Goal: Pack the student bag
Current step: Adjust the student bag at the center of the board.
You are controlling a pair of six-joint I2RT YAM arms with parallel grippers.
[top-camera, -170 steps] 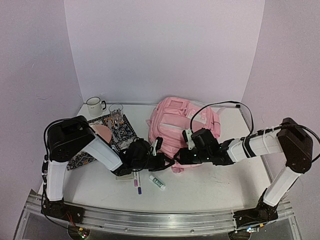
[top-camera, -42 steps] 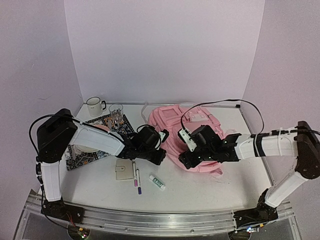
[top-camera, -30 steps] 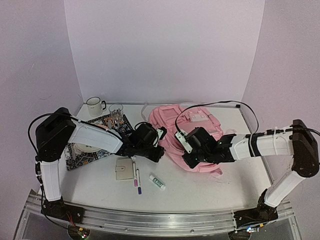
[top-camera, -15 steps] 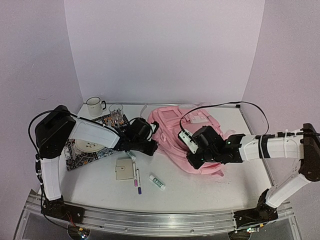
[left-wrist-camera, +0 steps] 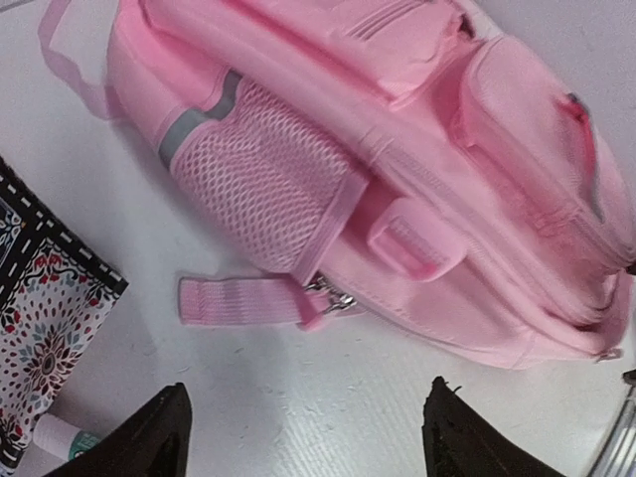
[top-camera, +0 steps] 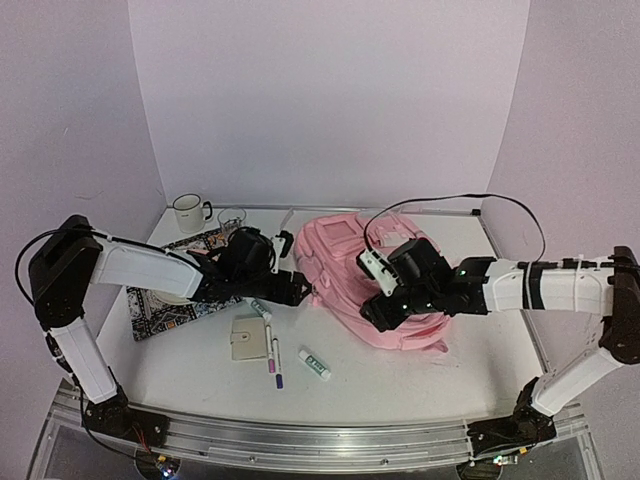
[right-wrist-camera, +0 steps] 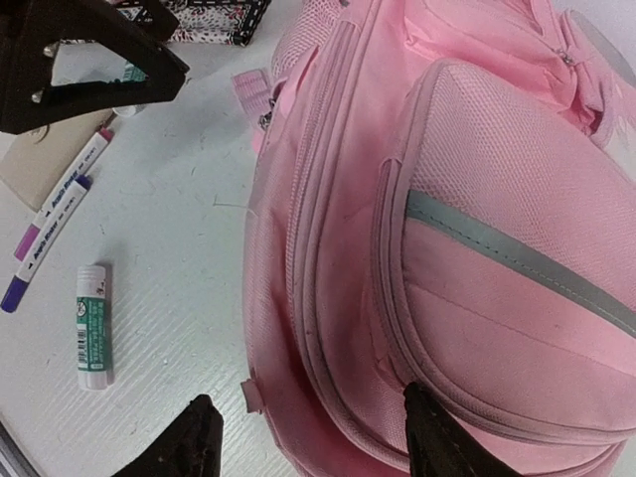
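Since half a second ago: left elbow lower and farther out to the left, wrist drawn back from the bag [top-camera: 340,245]; bag itself spread flatter and farther right than five seconds back.

Nearest, on the table [top-camera: 420,385], a glue stick [top-camera: 314,364] lying flat. Just left of it, two markers [top-camera: 277,362] side by side. Left again and a touch farther, a beige wallet [top-camera: 243,340].

Beyond these, right gripper [top-camera: 372,315] at the bag's near edge, jaws wide apart, nothing between them, tilted down over the front pocket. Level with it, left gripper [top-camera: 298,291] just left of the bag, jaws likewise spread and empty, facing the mesh side pocket and a loose pink strap [left-wrist-camera: 238,299] flat on the table. Small teal-capped tube [top-camera: 258,308] just near-left of that gripper, beside the near corner of a patterned mat [top-camera: 150,318].

Bag right of centre on the table, lying down, front pockets up, between the two grippers and reaching on toward the far wall.

Far left: glass [top-camera: 232,218] at the mat's far corner, white mug [top-camera: 187,212] just left of it.
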